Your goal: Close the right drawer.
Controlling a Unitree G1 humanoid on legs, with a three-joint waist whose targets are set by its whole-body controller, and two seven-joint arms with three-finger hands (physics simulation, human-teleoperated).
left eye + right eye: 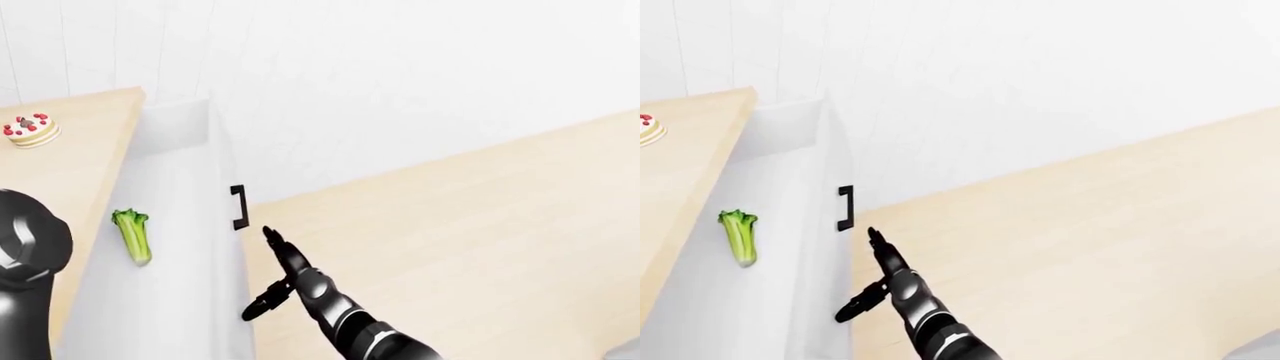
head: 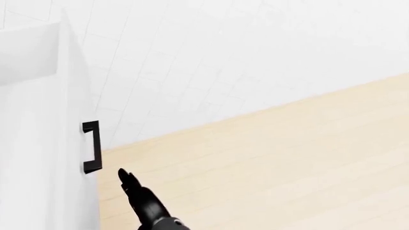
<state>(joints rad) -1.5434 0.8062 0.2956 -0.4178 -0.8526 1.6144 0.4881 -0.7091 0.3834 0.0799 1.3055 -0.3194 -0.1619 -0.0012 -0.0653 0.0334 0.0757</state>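
Right drawer (image 1: pixel 170 247) stands open; right hand (image 1: pixel 280 270), fingers spread, sits just below its handle (image 1: pixel 238 207). Only the eye views show celery (image 1: pixel 133 235) inside; head view crops it.

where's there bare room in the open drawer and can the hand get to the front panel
Inside the drawer, only the celery lies by its left wall; the patches above and below it are bare. The right hand has open floor around it, just below the handle.

No text, label, brand or number can be read anywhere in these views (every visible surface is plain and unmarked).
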